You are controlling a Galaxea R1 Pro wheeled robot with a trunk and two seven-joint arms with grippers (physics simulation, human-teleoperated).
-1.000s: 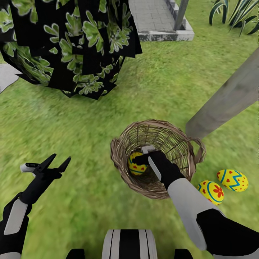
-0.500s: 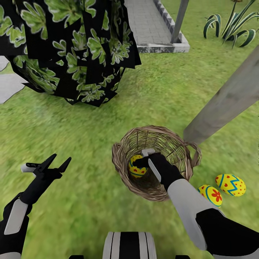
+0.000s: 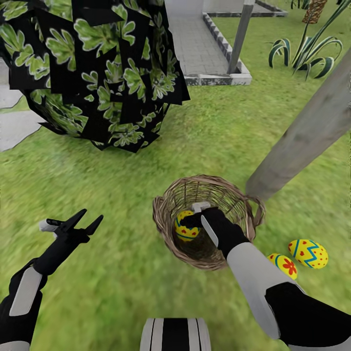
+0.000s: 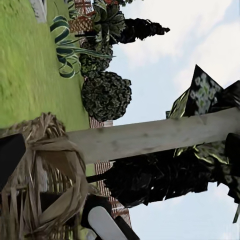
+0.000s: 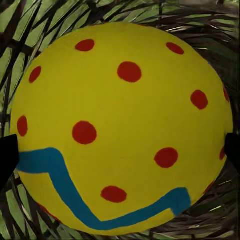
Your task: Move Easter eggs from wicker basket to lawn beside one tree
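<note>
Inside the wicker basket (image 3: pixel 209 222), which stands upright on the lawn (image 3: pixel 122 273) just beside the foot of the tree (image 3: pixel 302 139) trunk, the dotted egg (image 3: pixel 186 226) sits low against the inner wall on the side away from the trunk. Its long axis looks close to upright, the blue zigzag band circling its lower part. The right gripper (image 3: pixel 194 219) reaches down into the basket from above with the egg right at its tip; in the right wrist view the dotted egg (image 5: pixel 120 127) lies between the two dark fingertips (image 5: pixel 7 155), one at each flank and seemingly touching the shell, so the gripper appears closed around it.

Two more eggs lie on the grass on the far side of the basket from the left arm, near the trunk's base: the flower egg (image 3: pixel 285 265) and, just beside it, the zigzag egg (image 3: pixel 308 253), both on their sides with long axes running roughly across the head view.

The left gripper (image 3: pixel 87 222) hangs over bare grass well apart from the basket, its jaws spread wide and holding nothing
</note>
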